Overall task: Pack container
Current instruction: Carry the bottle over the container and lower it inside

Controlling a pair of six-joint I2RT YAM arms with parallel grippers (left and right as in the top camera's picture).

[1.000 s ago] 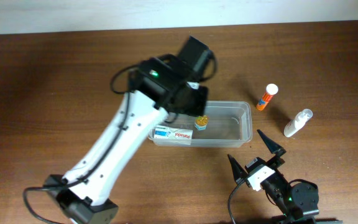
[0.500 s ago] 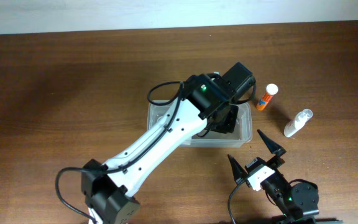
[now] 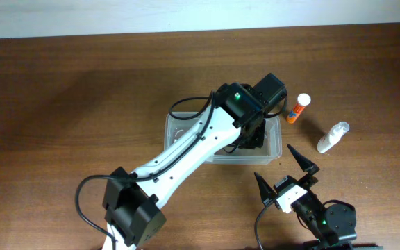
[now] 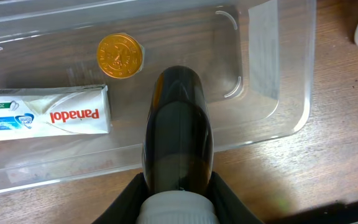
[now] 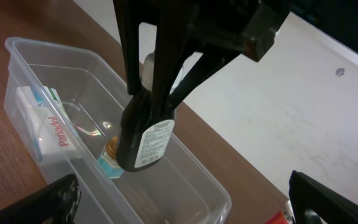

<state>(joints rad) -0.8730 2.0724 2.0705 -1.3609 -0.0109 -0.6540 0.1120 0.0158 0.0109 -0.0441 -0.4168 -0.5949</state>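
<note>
The container [image 3: 277, 148] is a clear tub on the wooden table, also seen as the container [image 4: 291, 118] and the container [image 5: 17, 53]. Inside lie a white Panadol box [image 4: 48, 115] and a small gold-lidded jar [image 4: 120, 56]. My left gripper [image 4: 178, 208] is shut on a dark bottle [image 4: 178, 137] with a white cap, held upright over the tub's right half. From the right wrist the dark bottle [image 5: 143, 140] hangs above the jar [image 5: 109, 155] and box [image 5: 48, 127]. My right gripper [image 3: 274, 162] stands open and empty in front of the tub.
An orange tube with a white cap [image 3: 298, 108] and a white spray bottle [image 3: 332, 137] stand on the table right of the tub. The left arm [image 3: 186, 156] stretches diagonally over the tub's left part.
The left arm has swung right along the tub with the dark bottle, from the left-middle to the right end. The right arm has not moved.
</note>
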